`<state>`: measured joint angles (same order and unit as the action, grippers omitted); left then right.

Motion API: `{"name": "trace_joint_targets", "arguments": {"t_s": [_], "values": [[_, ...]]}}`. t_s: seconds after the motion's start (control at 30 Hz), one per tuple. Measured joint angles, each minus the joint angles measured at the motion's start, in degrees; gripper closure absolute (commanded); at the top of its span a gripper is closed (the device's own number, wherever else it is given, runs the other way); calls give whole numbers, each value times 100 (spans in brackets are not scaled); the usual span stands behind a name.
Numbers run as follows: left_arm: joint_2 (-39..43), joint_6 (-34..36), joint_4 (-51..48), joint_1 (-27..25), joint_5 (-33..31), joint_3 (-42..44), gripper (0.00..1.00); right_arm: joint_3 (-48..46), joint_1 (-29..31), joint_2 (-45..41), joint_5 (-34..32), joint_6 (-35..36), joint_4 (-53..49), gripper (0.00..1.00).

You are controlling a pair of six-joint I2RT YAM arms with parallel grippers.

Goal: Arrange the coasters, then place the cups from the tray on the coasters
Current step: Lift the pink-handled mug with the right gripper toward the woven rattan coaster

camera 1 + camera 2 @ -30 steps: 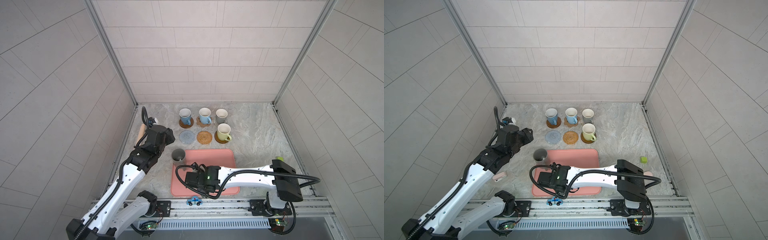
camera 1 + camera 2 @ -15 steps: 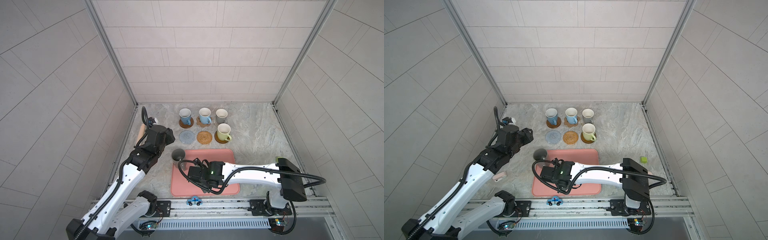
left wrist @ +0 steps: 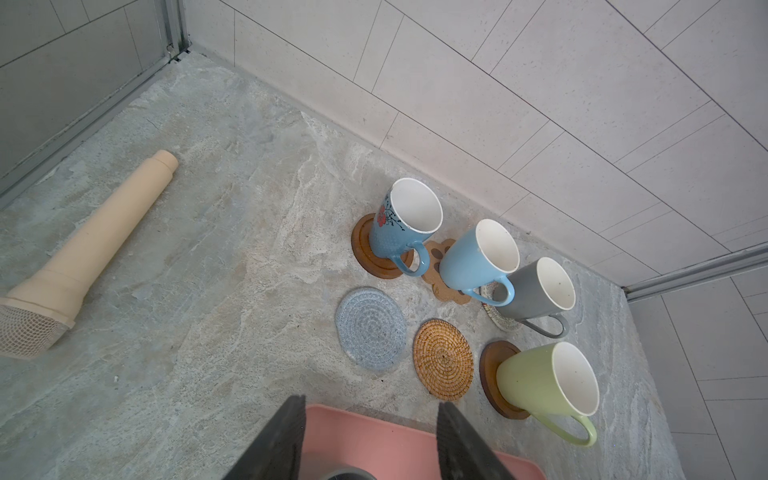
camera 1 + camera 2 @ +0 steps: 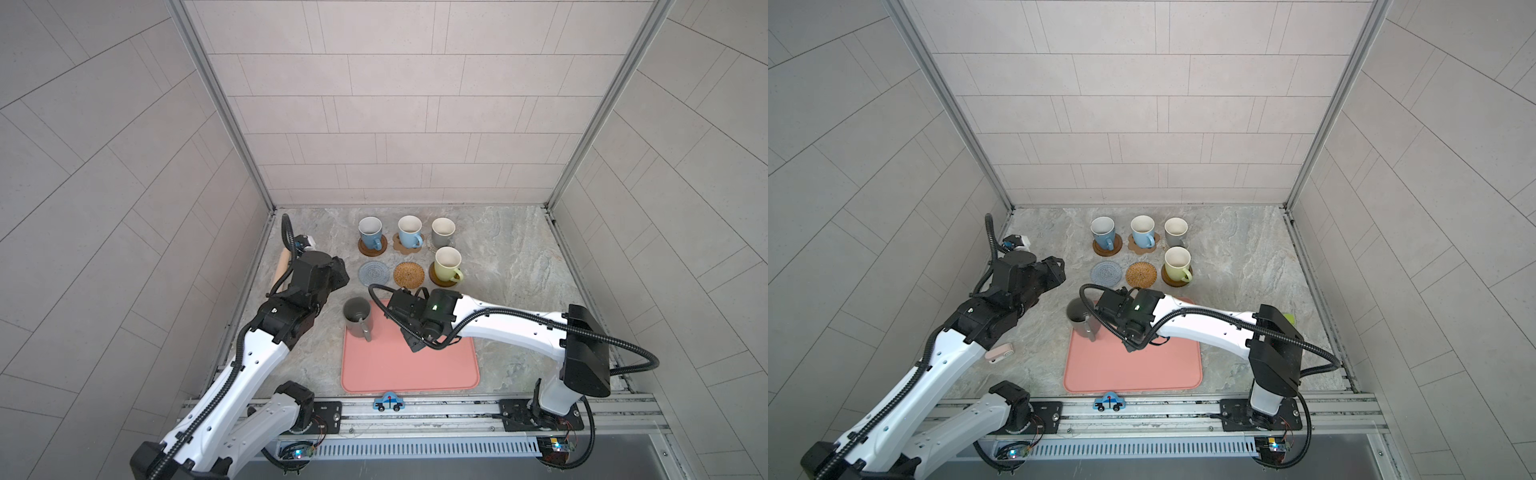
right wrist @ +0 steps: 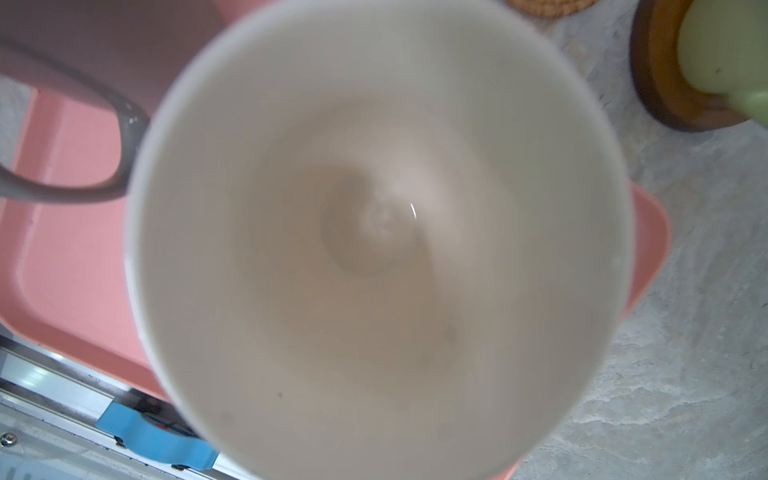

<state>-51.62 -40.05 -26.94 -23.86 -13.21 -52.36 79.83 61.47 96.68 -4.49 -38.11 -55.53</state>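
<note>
Right wrist view is nearly all the white inside of one cup (image 5: 378, 232), blurred and close to the lens. R gripper (image 4: 402, 312) is closed tight, prob pinching that cup's wall, above the far end of the tray (image 4: 415, 365). In both top views the cup itself is hidden under the wrist, so can't tell how far off the tray it hangs. L gripper (image 3: 370, 419) is half spread w/ nothing btwn its fingers, hovering by the dark mug (image 4: 357, 318), which stands at the tray's far-left corner, right at the rim.

Risks, as I judge them:
- Dark mug's handle shows just beside the held cup in the right wrist view. Any sideways swing = a knock, and a tall mug at the rim could tip off.
- One-wall pinch lets the cup pivot in the jaws. Set down tilted, it lands on an edge and rocks.
- Free spots are the blue-grey coaster (image 4: 374, 273) and the rattan coaster (image 4: 409, 274). Rattan one lies just beside the green cup (image 4: 446, 266), so coming in from that side could clip it.
- Both free coasters look light and unfixed, so a dragging cup base would shove them out of line.
- Both arms crowd the same corner. If L goes for the dark mug while R passes, they could collide.
</note>
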Motion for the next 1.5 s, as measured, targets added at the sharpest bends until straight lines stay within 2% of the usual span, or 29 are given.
{"name": "trace_joint_targets", "arguments": {"t_s": [0.17, 0.6, 1.5], "values": [[28, -4, -33, 0, 0, 0, 43, 435, -439, 90, 39, 374, -79, 91], [151, -4, -79, 11, 2, 0, 43, 1502, -1226, 960, 179, 1176, -205, 91], [376, 0, -367, 33, 0, 0, 42, 2811, -2022, 2028, 457, 1954, -483, 91]]}}
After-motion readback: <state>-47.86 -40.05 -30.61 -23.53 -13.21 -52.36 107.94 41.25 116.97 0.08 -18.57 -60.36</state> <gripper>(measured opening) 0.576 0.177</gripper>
